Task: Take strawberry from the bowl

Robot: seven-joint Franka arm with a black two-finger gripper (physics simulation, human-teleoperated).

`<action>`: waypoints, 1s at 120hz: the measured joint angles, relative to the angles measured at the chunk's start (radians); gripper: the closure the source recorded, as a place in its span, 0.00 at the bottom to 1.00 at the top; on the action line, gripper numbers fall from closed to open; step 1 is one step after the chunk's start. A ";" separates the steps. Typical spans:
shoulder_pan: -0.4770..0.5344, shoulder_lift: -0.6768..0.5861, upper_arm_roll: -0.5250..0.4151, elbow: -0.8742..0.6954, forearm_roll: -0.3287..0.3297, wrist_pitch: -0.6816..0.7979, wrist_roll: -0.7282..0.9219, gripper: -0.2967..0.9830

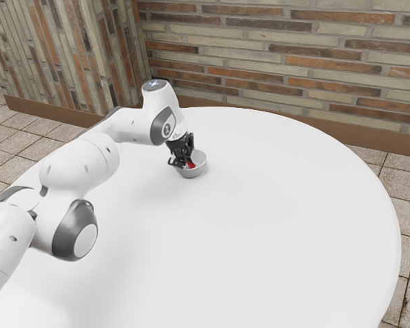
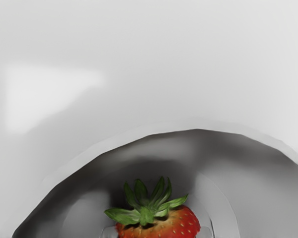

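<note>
1. Seen in the exterior view: gripper (image 1: 182, 163) low at the bowl (image 1: 193, 173), with the strawberry (image 2: 159, 228) inside, beneath the gripper and slightly toward the exterior view's right.
2. Leafy top (image 2: 146, 210) pointing away from the gripper, toward the bowl's wall; red body nearer, just under the hand. Long axis apparently running outward from the gripper, tilt hard to judge.
3. Cannot tell whether spread, pressed together or pinching the strawberry; contact also unclear.
4. Probably at the grasping step, with lifting and setting down on the surface (image 1: 260, 232) left to do.
5. Best to centre on the red body, grip gently, then rise straight up; might slip or catch the bowl's rim if off-centre.
</note>
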 joint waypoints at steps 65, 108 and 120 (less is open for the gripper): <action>-0.263 -0.112 -0.004 -0.018 0.005 -0.056 0.008 0.77; -0.315 -0.042 -0.030 -0.055 0.002 -0.053 0.009 0.76; -0.312 -0.057 -0.039 -0.098 0.001 -0.033 0.011 0.59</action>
